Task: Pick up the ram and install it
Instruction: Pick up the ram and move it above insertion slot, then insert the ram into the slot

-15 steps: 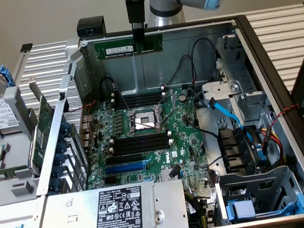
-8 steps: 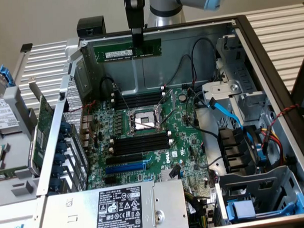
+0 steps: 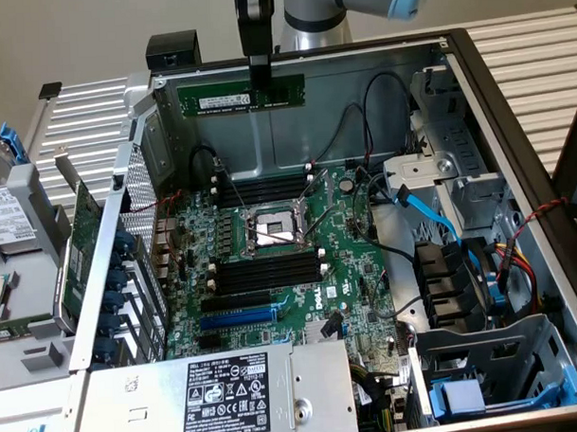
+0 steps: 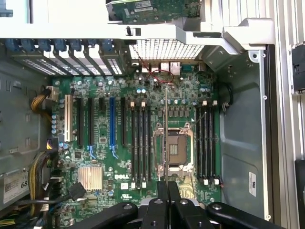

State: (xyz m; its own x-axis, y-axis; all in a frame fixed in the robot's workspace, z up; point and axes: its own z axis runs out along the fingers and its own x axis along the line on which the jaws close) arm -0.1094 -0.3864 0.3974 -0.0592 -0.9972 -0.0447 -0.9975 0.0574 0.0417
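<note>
The ram [image 3: 218, 97] is a long green stick with a white label, hanging level in the air over the motherboard of the open computer case. My gripper [image 3: 260, 82] is shut on its middle from above. In the wrist view the ram [image 4: 165, 124] shows edge-on as a thin line running out from the gripper [image 4: 167, 187], over the CPU socket [image 4: 174, 148]. Black memory slots with white end clips lie on both sides of the socket [image 3: 264, 190] [image 3: 267, 271], well below the stick.
The green motherboard [image 3: 301, 301] fills the case floor. A silver power supply [image 3: 228, 389] sits at the near edge, and blue cables [image 3: 431, 216] and a drive cage [image 3: 493, 361] are on the exterior view's right. A green card with a bracket [image 3: 81, 242] stands outside the case.
</note>
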